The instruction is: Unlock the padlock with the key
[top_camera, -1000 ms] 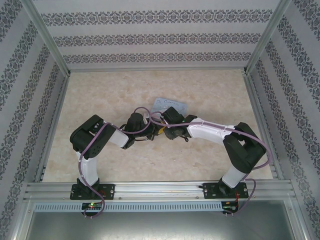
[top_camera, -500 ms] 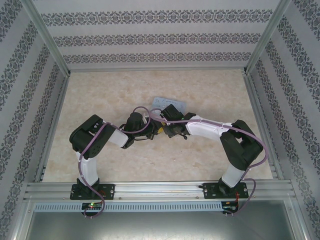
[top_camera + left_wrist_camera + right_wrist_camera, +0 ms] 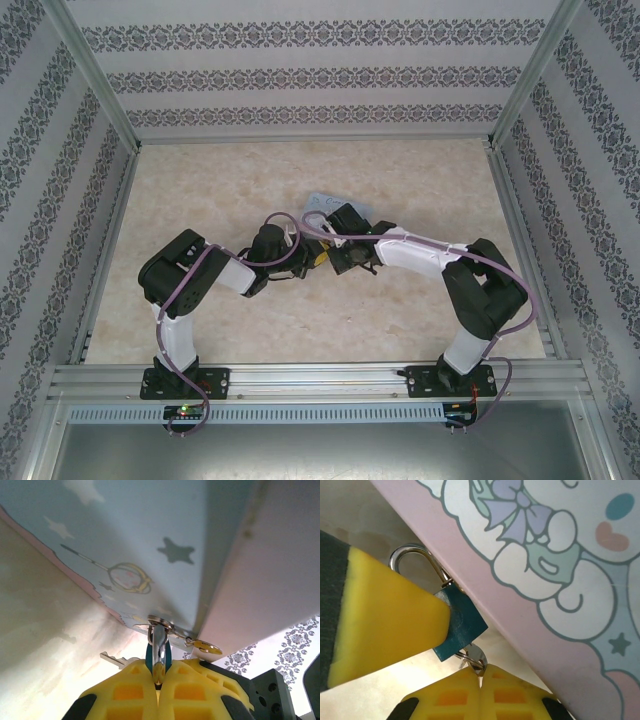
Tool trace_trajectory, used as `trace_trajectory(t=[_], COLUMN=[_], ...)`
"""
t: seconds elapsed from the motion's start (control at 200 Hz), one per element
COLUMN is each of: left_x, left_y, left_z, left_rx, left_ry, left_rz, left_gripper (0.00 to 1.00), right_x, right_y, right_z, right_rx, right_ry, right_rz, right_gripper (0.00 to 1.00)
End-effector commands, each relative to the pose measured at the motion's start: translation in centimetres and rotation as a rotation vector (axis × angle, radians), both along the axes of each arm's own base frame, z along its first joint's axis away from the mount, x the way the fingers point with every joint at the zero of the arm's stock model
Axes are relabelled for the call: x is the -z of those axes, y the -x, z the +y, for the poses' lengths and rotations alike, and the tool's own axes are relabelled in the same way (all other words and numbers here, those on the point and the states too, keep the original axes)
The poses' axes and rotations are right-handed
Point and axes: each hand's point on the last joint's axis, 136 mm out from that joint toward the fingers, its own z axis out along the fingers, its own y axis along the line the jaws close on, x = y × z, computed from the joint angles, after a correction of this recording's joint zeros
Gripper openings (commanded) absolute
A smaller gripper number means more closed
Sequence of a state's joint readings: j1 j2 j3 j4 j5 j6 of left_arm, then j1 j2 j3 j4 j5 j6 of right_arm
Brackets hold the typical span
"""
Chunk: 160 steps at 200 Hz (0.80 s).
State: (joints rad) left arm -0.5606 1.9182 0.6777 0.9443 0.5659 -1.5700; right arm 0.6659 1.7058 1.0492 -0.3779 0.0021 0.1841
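Note:
The small teal padlock [image 3: 462,625] with its silver shackle [image 3: 405,552] is held beside the pale cartoon tin [image 3: 545,580]. My left gripper [image 3: 159,672] is shut on the padlock [image 3: 148,655], and one of its yellow fingers [image 3: 385,620] shows in the right wrist view. Below the padlock's underside, my right gripper [image 3: 481,676] is shut on the small silver key [image 3: 478,656] with its wire ring. How deep the key sits in the lock is hidden. From above, both grippers meet at the tin's [image 3: 340,206] near edge, the left [image 3: 300,262] beside the right [image 3: 328,258].
A spare silver key [image 3: 114,659] sticks out to the left behind the left fingers. A small brass piece [image 3: 206,646] hangs at the tin's corner. Patterned walls [image 3: 320,80] and metal rails enclose the beige table [image 3: 200,190], with open tabletop on all sides of the arms.
My right gripper's jaws have closed onto the key. The right arm has shifted slightly at the tin. The left arm has held still.

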Motion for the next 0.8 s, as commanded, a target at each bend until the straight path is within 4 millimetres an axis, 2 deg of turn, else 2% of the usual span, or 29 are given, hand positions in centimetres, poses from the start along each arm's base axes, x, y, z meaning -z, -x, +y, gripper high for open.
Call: trace_trajectory(t=[0.0, 0.17, 0.265, 0.3, 0.45, 0.575, 0.794], left_x=[-0.7, -0.6, -0.6, -0.6, -0.6, -0.7, -1.0], left_y=[0.9, 0.8, 0.8, 0.8, 0.7, 0.7, 0.7], left_z=[-0.4, -0.4, -0.4, -0.4, -0.5, -0.5, -0.6], left_rx=[0.052, 0.047, 0.047, 0.044, 0.044, 0.045, 0.048], left_ry=[0.005, 0.005, 0.006, 0.006, 0.008, 0.010, 0.013], left_rz=[-0.024, -0.023, -0.022, -0.021, -0.022, -0.023, -0.026], left_gripper=[0.00, 0.00, 0.00, 0.00, 0.00, 0.00, 0.00], right_x=[-2.8, -3.4, -3.7, -4.0, -5.2, -5.5, -3.8], right_y=[-1.0, -0.3, -0.2, -0.1, 0.1, 0.3, 1.0], right_z=[1.4, 1.6, 0.7, 0.4, -0.6, -0.7, 0.4], right_rx=[0.017, 0.032, 0.054, 0.062, 0.087, 0.073, -0.033], right_ry=[-0.176, -0.343, -0.342, -0.348, -0.356, -0.317, -0.145], right_rz=[-0.009, 0.102, 0.088, 0.082, 0.048, 0.015, -0.023], right_gripper=[0.00, 0.00, 0.25, 0.30, 0.33, 0.33, 0.32])
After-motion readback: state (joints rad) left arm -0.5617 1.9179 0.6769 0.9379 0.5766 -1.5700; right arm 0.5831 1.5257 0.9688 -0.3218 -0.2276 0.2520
